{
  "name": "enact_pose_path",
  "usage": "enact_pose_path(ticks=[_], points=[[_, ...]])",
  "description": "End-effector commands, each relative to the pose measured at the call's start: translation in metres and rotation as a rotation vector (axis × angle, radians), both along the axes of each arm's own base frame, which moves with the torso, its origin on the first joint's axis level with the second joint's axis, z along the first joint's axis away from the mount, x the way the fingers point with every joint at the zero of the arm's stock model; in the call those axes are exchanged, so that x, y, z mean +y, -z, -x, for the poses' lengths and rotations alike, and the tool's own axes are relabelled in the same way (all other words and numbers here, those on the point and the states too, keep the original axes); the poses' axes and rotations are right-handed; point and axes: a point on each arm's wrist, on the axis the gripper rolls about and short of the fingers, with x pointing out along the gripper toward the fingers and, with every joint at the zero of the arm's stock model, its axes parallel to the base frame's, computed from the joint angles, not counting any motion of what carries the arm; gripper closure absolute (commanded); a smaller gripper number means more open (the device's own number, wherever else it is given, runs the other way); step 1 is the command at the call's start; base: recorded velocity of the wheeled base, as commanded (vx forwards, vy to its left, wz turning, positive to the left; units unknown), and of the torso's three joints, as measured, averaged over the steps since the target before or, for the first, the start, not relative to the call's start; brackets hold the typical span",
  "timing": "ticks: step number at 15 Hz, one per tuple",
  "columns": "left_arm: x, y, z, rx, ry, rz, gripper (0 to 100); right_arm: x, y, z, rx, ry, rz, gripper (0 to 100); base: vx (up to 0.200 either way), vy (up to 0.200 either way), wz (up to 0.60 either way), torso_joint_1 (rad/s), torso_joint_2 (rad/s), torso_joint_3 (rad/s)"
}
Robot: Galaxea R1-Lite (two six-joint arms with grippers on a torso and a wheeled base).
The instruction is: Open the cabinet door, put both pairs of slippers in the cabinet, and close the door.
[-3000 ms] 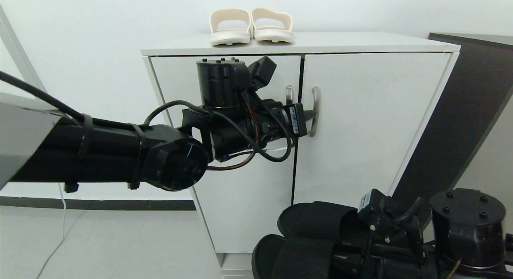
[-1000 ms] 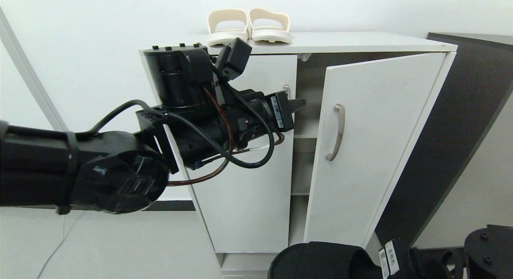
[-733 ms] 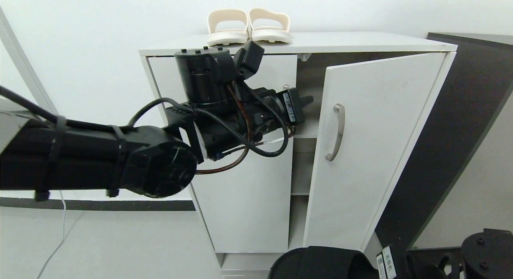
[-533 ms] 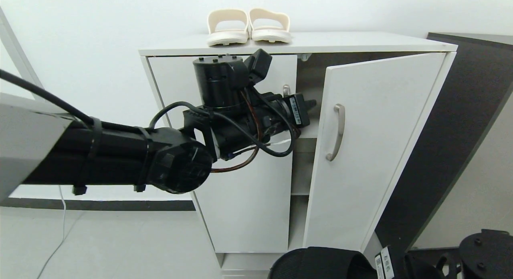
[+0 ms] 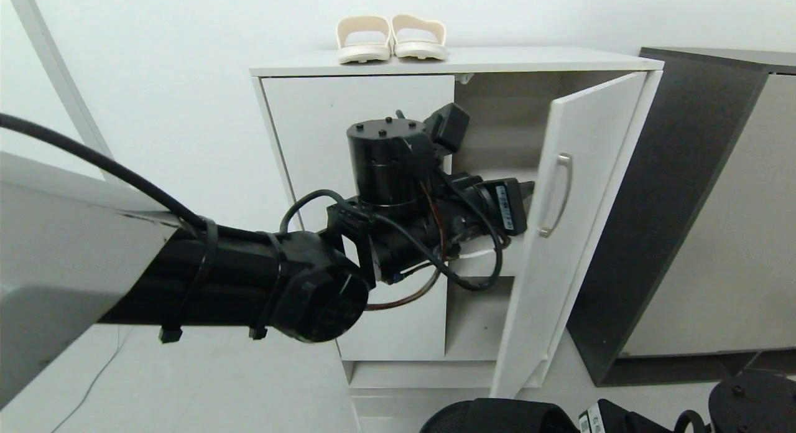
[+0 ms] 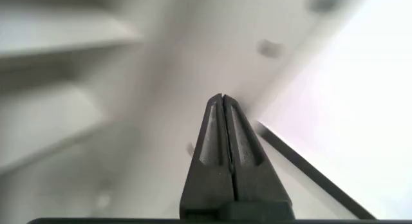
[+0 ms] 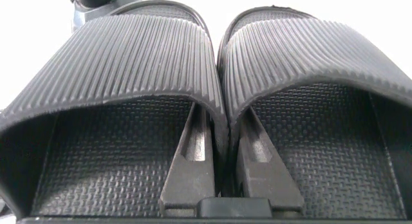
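Nearest us, our right end effector [image 7: 222, 169] is clenched on the black slippers [image 7: 212, 89], one finger inside each, pinching their adjoining side walls together. Farther out, our left end effector [image 6: 223, 153], fingers pressed together on nothing, sits at the cabinet's [image 5: 528, 58] open right door [image 5: 584, 172], near its handle [image 5: 555, 195]. The left door [image 5: 323, 128] is shut. Beige slippers [image 5: 392, 38] rest on the cabinet's top, toward its middle. The floor [image 5: 186, 389] is pale, the wall [image 5: 155, 78] is white, and a dark panel [image 5: 671, 203] stands just beside the cabinet.
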Motion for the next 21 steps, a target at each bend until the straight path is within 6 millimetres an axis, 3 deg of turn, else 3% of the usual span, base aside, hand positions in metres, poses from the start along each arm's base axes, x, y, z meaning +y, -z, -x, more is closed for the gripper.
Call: enact_pose_path(ticks=[1,6,7,9,11,12,15,17,18,21], points=[[-0.009,-0.002,0.017,-0.01,0.047,0.012,100,0.001,0.001,0.002,0.003,-0.011,0.004,100,-0.2,0.0,0.0,-0.007,0.0,0.007],[0.008,-0.004,0.001,-0.015,-0.016,0.021,100,0.001,0.002,0.002,0.005,-0.009,0.005,100,-0.04,0.0,0.0,0.0,0.0,0.001],[0.022,-0.007,-0.006,-0.018,-0.08,0.026,100,0.002,0.0,-0.002,-0.002,0.011,-0.002,100,0.0,0.0,0.0,0.0,0.0,0.0],[0.055,-0.019,-0.005,-0.026,-0.234,0.037,100,-0.001,-0.01,-0.032,-0.044,0.196,-0.019,100,0.0,0.0,0.0,0.0,0.0,0.0],[0.098,-0.032,0.028,-0.058,-0.317,0.023,100,0.001,-0.02,-0.064,-0.125,0.501,0.0,100,0.0,0.0,0.0,0.0,0.0,0.0],[0.125,-0.034,0.054,-0.099,-0.38,-0.015,100,0.004,-0.024,-0.076,-0.143,0.635,-0.002,100,0.0,0.0,0.0,0.0,0.0,0.0],[0.202,-0.031,0.121,-0.151,-0.742,-0.124,100,0.026,-0.021,-0.107,-0.134,0.891,-0.021,100,0.0,0.0,0.0,0.0,0.0,0.0],[0.252,-0.017,0.155,-0.089,-0.975,-0.193,100,0.036,-0.013,-0.131,-0.155,1.017,0.001,100,0.0,0.0,0.0,0.0,0.0,0.0],[0.276,-0.001,0.186,-0.031,-1.084,-0.251,100,0.037,-0.008,-0.141,-0.159,1.049,0.006,100,0.0,0.0,0.0,0.0,0.0,0.0],[0.303,0.056,0.253,0.019,-1.333,-0.291,100,0.038,-0.003,-0.143,-0.159,1.059,0.013,100,0.0,0.0,0.0,0.0,0.0,0.0]])
